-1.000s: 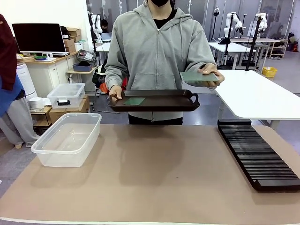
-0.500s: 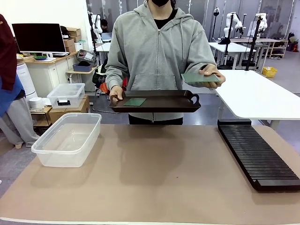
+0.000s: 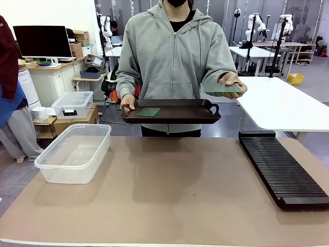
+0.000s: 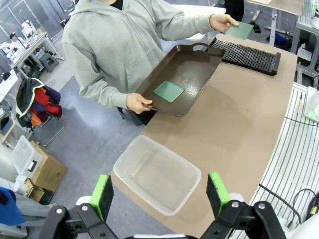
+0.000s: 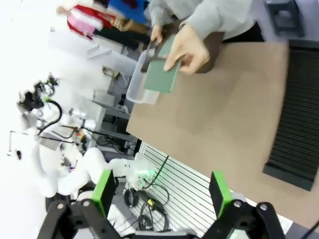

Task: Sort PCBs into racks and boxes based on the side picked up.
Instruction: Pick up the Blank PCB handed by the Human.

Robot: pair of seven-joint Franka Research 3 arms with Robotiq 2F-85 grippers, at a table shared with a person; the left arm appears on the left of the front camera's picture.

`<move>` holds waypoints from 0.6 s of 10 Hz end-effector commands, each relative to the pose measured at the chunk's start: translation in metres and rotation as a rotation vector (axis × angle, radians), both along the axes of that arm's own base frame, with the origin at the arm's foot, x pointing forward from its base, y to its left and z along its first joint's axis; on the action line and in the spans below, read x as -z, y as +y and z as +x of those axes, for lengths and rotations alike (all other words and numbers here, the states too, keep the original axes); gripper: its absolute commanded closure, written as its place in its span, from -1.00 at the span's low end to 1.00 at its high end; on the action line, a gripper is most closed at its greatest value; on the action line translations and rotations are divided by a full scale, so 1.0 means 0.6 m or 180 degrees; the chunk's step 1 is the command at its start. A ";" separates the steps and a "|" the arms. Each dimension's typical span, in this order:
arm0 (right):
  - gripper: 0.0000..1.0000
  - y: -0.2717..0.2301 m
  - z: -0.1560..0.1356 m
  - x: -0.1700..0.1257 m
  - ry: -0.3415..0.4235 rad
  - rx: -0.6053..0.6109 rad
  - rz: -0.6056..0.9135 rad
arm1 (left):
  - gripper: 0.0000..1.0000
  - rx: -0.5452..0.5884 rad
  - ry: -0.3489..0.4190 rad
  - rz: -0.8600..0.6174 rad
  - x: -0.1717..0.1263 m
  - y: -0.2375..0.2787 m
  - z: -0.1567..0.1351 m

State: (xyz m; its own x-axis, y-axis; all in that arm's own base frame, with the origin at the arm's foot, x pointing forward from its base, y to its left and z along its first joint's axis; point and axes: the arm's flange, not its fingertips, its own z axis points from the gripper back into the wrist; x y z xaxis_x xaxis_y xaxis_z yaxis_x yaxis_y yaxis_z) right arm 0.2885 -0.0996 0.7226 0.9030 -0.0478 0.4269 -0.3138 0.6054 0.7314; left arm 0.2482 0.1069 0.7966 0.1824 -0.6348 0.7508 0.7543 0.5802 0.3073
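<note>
A person at the far side holds a dark brown handled tray (image 3: 175, 111) in one hand. One green PCB (image 3: 148, 111) lies on it, also seen as a PCB (image 4: 169, 91) in the left wrist view. The person's other hand (image 3: 232, 81) holds out a second PCB (image 3: 221, 88) flat, above the table's far right; the right wrist view shows this PCB (image 5: 162, 75) under the hand. The clear tub (image 3: 75, 152) stands at the left, the black slotted rack (image 3: 280, 170) at the right. My left gripper (image 4: 161, 193) is open high above the tub (image 4: 157, 174). My right gripper (image 5: 160, 192) is open, well above the table.
A brown mat (image 3: 169, 190) covers the table. A smaller lidded clear box (image 3: 72, 104) sits on cartons behind the tub. A white table (image 3: 280, 103) stands behind the rack. Another person (image 3: 10, 98) is at the far left.
The person's hand with the PCB has shifted slightly right and the board now lies flatter. The tray has barely moved.
</note>
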 end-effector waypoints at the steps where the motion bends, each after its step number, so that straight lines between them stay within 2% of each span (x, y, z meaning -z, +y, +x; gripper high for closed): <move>1: -1.00 -0.009 0.000 -0.017 0.0040 0.0047 -0.0065 | -1.00 0.0036 -0.0010 -0.0005 0.002 0.000 0.000; 5: -1.00 -0.005 -0.001 -0.011 -0.0018 0.0023 -0.0025 | -1.00 0.0036 -0.0010 -0.0005 0.002 0.000 0.000; 6: -1.00 0.003 0.023 0.010 0.0156 0.0025 0.0182 | -1.00 0.0036 -0.0010 -0.0005 0.002 0.000 0.000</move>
State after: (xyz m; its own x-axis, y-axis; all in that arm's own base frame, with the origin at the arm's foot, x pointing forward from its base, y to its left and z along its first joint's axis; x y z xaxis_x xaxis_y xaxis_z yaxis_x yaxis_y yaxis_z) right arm 0.2923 -0.1034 0.7274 0.9051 -0.0571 0.4213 -0.3042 0.6052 0.7357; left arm 0.2482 0.1069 0.7966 0.1825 -0.6348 0.7508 0.7542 0.5803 0.3073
